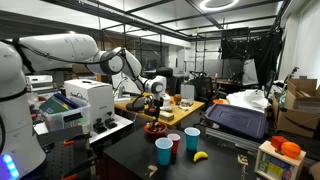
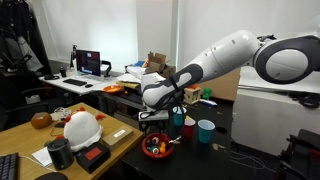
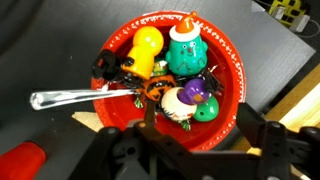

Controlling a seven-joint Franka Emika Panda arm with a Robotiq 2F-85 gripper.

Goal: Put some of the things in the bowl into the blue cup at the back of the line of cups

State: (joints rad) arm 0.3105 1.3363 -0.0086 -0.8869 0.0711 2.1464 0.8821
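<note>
Red bowl (image 1: 156, 131) sat on the black table (image 1: 122, 152) in an exterior view, with the gripper (image 1: 152, 105) hanging just above it. The blue cup (image 1: 192, 138) stood near, beyond a red cup (image 1: 174, 143). In an exterior view the gripper (image 2: 152, 126) hovered close over the bowl (image 2: 163, 152). In the wrist view the fingers (image 3: 268, 140) were spread wide, holding nothing, above the bowl (image 3: 225, 55). It held small coloured toys (image 3: 185, 60) and a spoon (image 3: 60, 98) whose handle stuck out over the rim.
</note>
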